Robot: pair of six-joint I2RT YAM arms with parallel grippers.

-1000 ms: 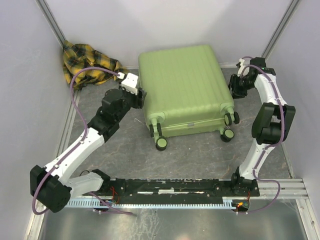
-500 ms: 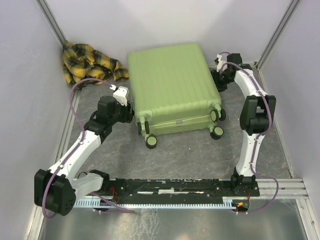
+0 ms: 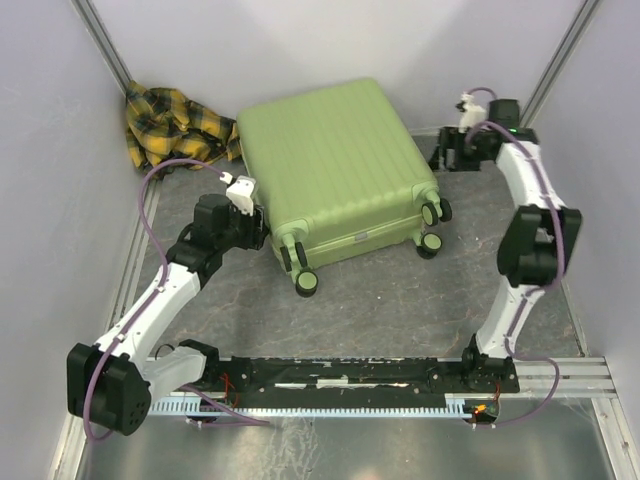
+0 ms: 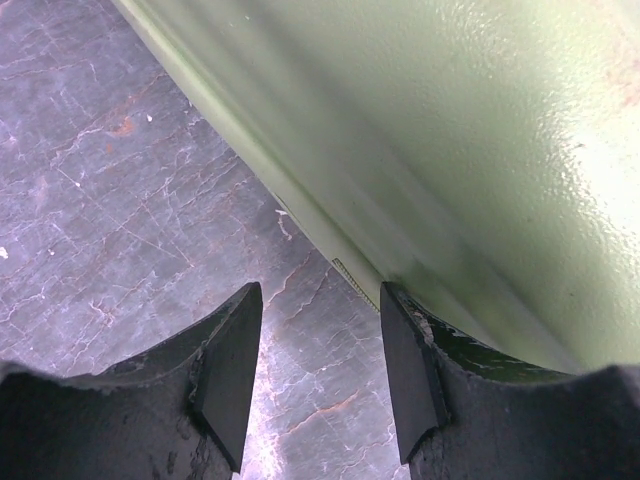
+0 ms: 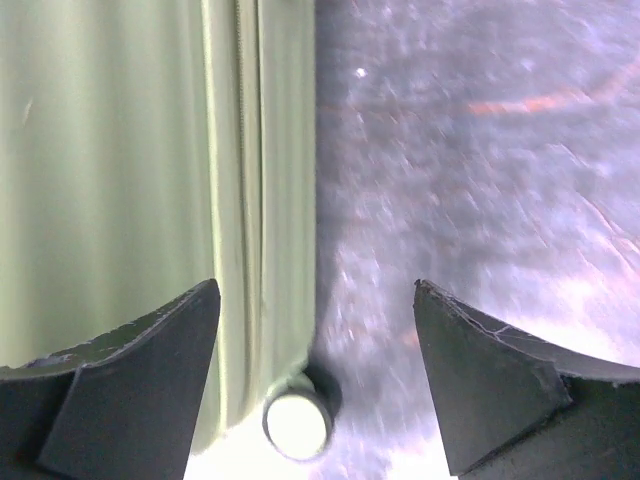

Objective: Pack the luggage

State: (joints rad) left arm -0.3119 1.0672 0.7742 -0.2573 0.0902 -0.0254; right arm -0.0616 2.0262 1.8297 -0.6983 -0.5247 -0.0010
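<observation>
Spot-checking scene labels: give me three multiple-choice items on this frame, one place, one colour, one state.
1. Where does the plaid cloth lie? A) far left corner B) near right corner C) between the arm bases
2. What colour is the luggage shell? A) blue B) lime green C) black
3. The luggage is: A) open, lining showing B) closed, lying flat C) standing upright
Answers: 1 A, it is bunched against the far left walls; 2 B, green in every view; 3 B, shell shut, broad side down.
</observation>
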